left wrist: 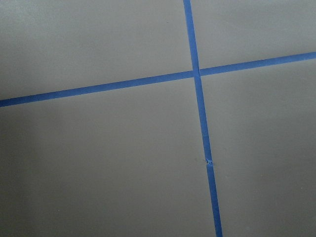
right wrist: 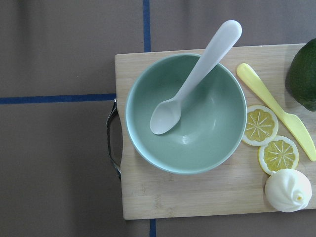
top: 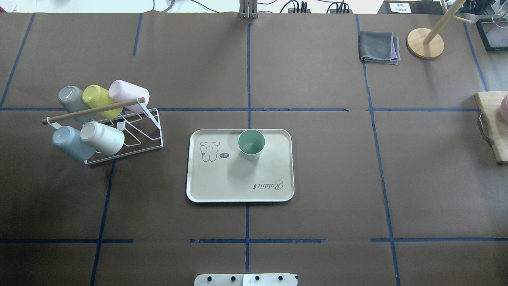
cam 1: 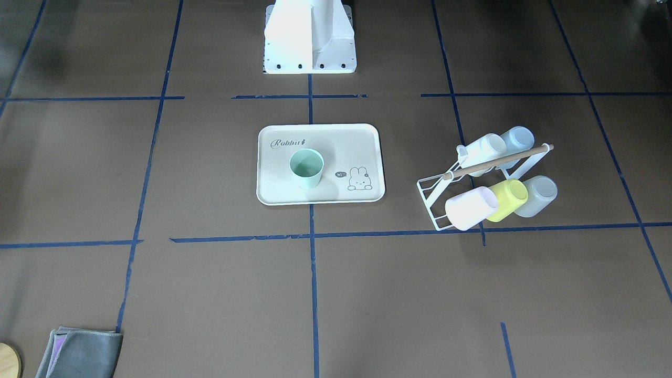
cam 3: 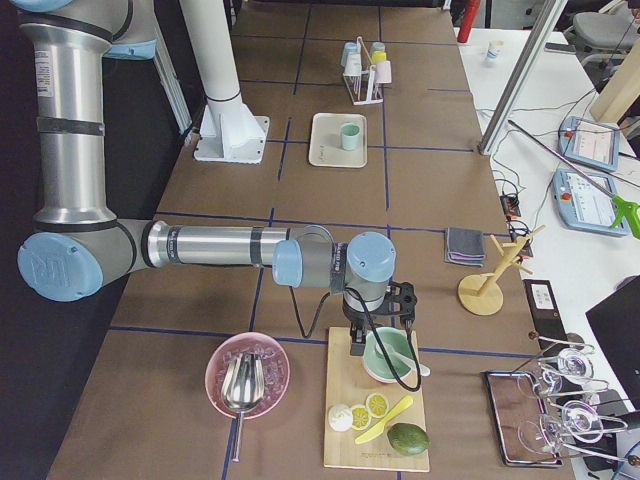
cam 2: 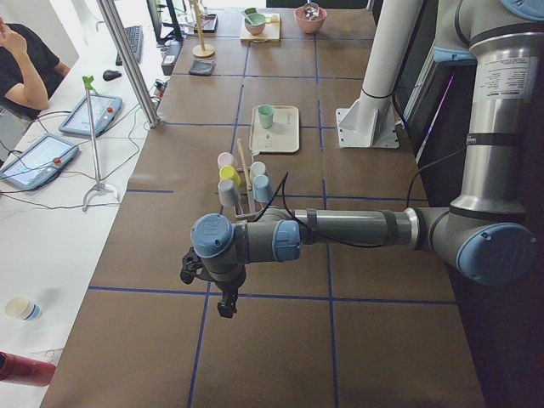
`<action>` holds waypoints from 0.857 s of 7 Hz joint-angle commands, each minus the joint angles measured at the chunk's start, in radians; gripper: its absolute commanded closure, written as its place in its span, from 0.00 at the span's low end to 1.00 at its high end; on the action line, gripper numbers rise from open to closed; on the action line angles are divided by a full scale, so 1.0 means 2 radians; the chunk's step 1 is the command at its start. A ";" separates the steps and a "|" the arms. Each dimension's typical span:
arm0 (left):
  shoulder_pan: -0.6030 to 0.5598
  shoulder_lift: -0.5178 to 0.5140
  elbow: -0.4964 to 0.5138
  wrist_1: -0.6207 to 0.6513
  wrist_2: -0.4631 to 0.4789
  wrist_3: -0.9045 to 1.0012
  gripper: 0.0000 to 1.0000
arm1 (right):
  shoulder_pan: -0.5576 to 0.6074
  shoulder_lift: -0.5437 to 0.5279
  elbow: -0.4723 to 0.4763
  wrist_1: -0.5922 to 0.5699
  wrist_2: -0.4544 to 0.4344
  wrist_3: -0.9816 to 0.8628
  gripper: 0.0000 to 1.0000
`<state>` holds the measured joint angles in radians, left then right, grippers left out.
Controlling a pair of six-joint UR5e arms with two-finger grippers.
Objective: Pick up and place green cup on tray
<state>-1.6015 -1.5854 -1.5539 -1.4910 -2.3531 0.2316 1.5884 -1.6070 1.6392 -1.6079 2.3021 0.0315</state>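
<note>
The green cup stands upright on the cream tray, near its middle and not touched by anything. Both also show in the overhead view: the cup on the tray. My left gripper hangs over bare table far from the tray, toward the table's left end; it is open. My right gripper hangs over a wooden board at the table's right end; it is open too. Neither wrist view shows its own fingers.
A white wire rack holds several cups on their sides, among them a yellow-green one. A grey cloth and a wooden stand lie far right. A green bowl with a spoon sits on the board.
</note>
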 commanded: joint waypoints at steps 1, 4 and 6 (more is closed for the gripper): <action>0.000 0.000 0.000 0.000 0.000 0.000 0.00 | 0.000 0.000 0.000 0.000 -0.008 0.000 0.00; 0.000 0.000 0.001 0.000 0.001 0.001 0.00 | 0.000 -0.002 -0.003 0.000 -0.008 -0.017 0.00; 0.000 -0.003 0.000 0.000 0.001 0.000 0.00 | 0.006 -0.002 -0.010 0.000 -0.009 -0.043 0.00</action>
<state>-1.6015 -1.5881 -1.5533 -1.4910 -2.3516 0.2320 1.5942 -1.6103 1.6282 -1.6075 2.2853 -0.0223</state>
